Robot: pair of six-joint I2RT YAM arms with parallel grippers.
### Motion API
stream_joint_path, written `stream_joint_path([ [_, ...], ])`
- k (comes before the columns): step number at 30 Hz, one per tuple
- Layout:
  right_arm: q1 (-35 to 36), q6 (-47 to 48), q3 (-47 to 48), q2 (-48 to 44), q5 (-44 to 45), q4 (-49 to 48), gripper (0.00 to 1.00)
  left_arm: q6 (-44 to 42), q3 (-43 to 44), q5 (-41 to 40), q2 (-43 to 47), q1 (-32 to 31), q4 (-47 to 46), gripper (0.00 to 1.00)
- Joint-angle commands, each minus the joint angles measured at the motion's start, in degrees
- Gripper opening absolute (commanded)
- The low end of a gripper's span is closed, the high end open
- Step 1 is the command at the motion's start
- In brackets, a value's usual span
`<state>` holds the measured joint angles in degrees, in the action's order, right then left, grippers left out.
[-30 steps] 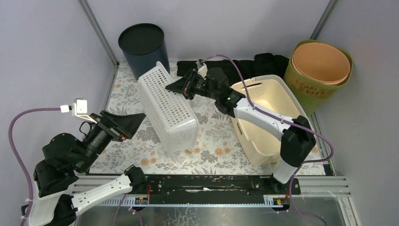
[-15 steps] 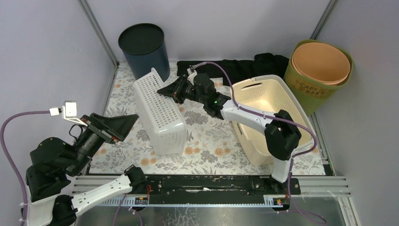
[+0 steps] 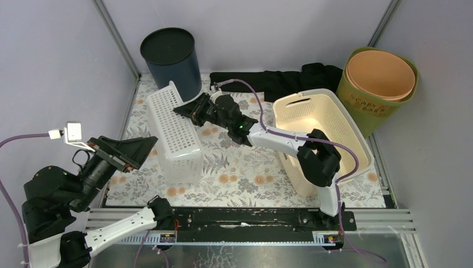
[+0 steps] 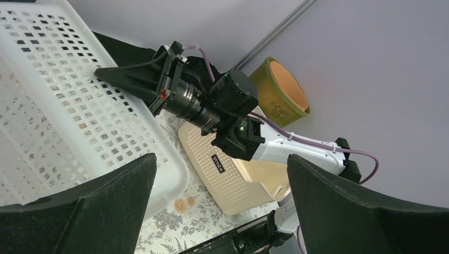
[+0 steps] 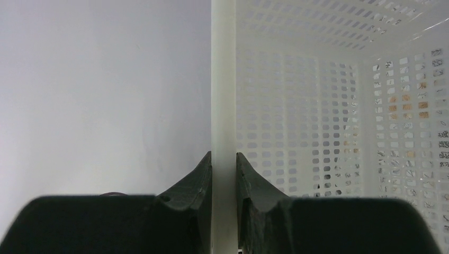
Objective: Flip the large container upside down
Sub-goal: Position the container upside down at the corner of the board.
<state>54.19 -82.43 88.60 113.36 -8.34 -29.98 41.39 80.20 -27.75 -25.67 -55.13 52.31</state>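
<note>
Pinching white basket [image 3: 173, 134] rim: right end effector [image 3: 181, 110]; left end effector [image 3: 144, 152] spread, left of basket; navy bin [image 3: 170, 56] behind basket; cream hamper [image 3: 346, 120] right; black cloth [image 3: 279, 81] partly hidden by arm.

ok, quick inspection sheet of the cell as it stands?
Surface: floral mat, lying flat.
Job's things: white basket tilted on its side, not yet upside down.
Clutter: cream basket, black cloth, dark bin, green bin.
Grippers: right gripper, jaws shut on the white basket's rim; left gripper, jaws open, empty.
Cables: purple cable arches behind the right gripper; no snag seen.
Surroundings: grey walls.
</note>
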Motion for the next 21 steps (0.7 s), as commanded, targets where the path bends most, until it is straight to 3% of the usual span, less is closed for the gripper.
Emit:
stream_joint_path([
  [1,1.72,-2.51,3.95,0.35,5.2,-10.26,0.09,-1.51,1.9,-1.48,0.63,0.08,0.92,1.0],
  [8,3.17,-2.9,2.09,2.41,10.6,-15.61,0.09,-1.46,2.59,-1.39,0.6,0.13,1.47,1.0],
  [21,5.06,-2.85,10.61,11.25,14.25,-22.05,0.08,-1.31,2.41,-1.14,0.19,0.1,1.56,1.0],
])
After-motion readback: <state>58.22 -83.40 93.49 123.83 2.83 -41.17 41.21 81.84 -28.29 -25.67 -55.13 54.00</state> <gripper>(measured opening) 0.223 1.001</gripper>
